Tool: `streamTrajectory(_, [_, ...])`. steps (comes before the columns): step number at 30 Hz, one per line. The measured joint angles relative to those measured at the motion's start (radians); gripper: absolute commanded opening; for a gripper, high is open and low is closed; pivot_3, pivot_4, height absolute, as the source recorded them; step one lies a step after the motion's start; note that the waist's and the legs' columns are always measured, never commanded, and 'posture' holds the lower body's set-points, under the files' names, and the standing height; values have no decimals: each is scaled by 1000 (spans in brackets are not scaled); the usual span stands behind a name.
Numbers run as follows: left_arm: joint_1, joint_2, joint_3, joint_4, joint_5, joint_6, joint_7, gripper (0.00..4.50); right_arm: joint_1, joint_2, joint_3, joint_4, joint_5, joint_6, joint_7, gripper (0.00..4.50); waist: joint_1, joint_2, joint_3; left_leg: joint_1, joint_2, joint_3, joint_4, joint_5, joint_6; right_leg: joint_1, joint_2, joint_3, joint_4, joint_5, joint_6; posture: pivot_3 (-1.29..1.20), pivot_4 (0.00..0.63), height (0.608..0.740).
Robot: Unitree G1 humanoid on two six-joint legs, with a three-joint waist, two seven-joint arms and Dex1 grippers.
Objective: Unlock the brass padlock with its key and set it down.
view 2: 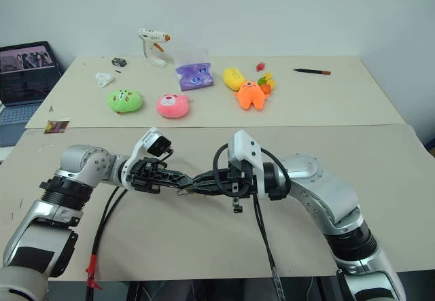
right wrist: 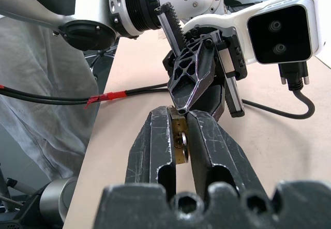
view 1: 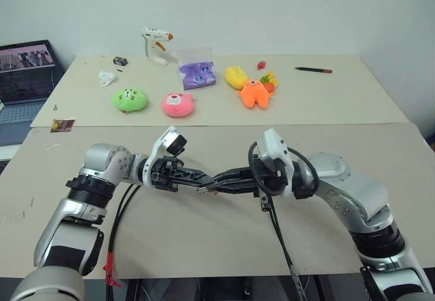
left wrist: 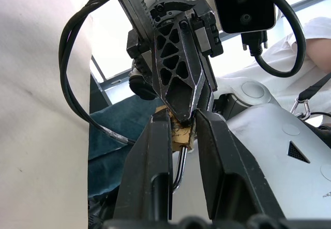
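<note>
Both claws pinch the padlock [right wrist: 179, 138] mid-air over the desk [view 1: 204, 233], left claw [view 1: 202, 179] and right claw [view 1: 219, 181] tip-to-tip; any twist mismatch could drop it.

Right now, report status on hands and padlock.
Left hand and right hand meet fingertip to fingertip above the table. Brass padlock pinched between both. Key not made out. Nothing in the way.

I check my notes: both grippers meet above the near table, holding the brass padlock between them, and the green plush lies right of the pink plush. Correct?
One error: in the left eye view the green plush lies left of the pink plush. The left gripper and right gripper do meet on the brass padlock.
</note>
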Motion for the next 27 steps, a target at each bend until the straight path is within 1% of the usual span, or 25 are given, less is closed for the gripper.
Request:
streamTrajectory(6, [0, -1, 1, 5, 0, -2, 5, 817, -2, 4, 2, 11, -8, -6, 8, 38, 0, 0, 0, 0, 0, 0, 0, 0, 0, 0, 0, 0, 0, 0, 0, 0, 150, 740])
streamTrajectory(13, [4, -4, 6, 5, 13, -50, 17, 817, -5, 6, 3, 21, -24, -6, 10, 38, 1, 0, 0, 0, 0, 0, 0, 0, 0, 0, 0, 0, 0, 0, 0, 0, 150, 740])
streamTrajectory(14, [4, -6, 8, 7, 14, -52, 20, 1318, -5, 6, 3, 22, -24, -6, 10, 38, 1, 0, 0, 0, 0, 0, 0, 0, 0, 0, 0, 0, 0, 0, 0, 0, 150, 740])
streamTrajectory(15, [4, -14, 19, 18, 17, -60, 29, 1451, -5, 6, 4, 23, -25, -6, 11, 38, 1, 0, 0, 0, 0, 0, 0, 0, 0, 0, 0, 0, 0, 0, 0, 0, 150, 740])
streamTrajectory(18, [4, -30, 40, 56, 36, -87, 49, 2560, -5, 10, 10, 23, -24, -6, 16, 38, 0, 0, 0, 0, 0, 0, 0, 0, 0, 0, 0, 0, 0, 0, 0, 0, 150, 740])
streamTrajectory(19, [4, -30, 42, 59, 36, -90, 49, 2764, -5, 11, 10, 23, -24, -6, 16, 38, 0, 0, 0, 0, 0, 0, 0, 0, 0, 0, 0, 0, 0, 0, 0, 0, 150, 740])
streamTrajectory(20, [2, -33, 47, 64, 36, -91, 51, 3261, -5, 11, 10, 23, -24, -6, 17, 38, 0, 0, 0, 0, 0, 0, 0, 0, 0, 0, 0, 0, 0, 0, 0, 0, 150, 740])
streamTrajectory(22, [-5, -39, 64, 92, 37, -93, 58, 4038, -5, 11, 10, 22, -24, -6, 17, 38, 0, 0, 0, 0, 0, 0, 0, 0, 0, 0, 0, 0, 0, 0, 0, 0, 150, 740])
streamTrajectory(23, [-8, -39, 72, 103, 39, -95, 60, 4340, -5, 11, 10, 22, -24, -6, 17, 38, 0, 0, 0, 0, 0, 0, 0, 0, 0, 0, 0, 0, 0, 0, 0, 0, 150, 740])
streamTrajectory(24, [-10, -39, 79, 108, 44, -103, 61, 4467, -5, 11, 10, 22, -24, -6, 17, 38, 0, 0, 0, 0, 0, 0, 0, 0, 0, 0, 0, 0, 0, 0, 0, 0, 150, 740])
streamTrajectory(27, [-12, -32, 83, 122, 75, -145, 61, 4467, -5, 11, 10, 22, -24, -6, 17, 38, 0, 0, 0, 0, 0, 0, 0, 0, 0, 0, 0, 0, 0, 0, 0, 0, 150, 740])
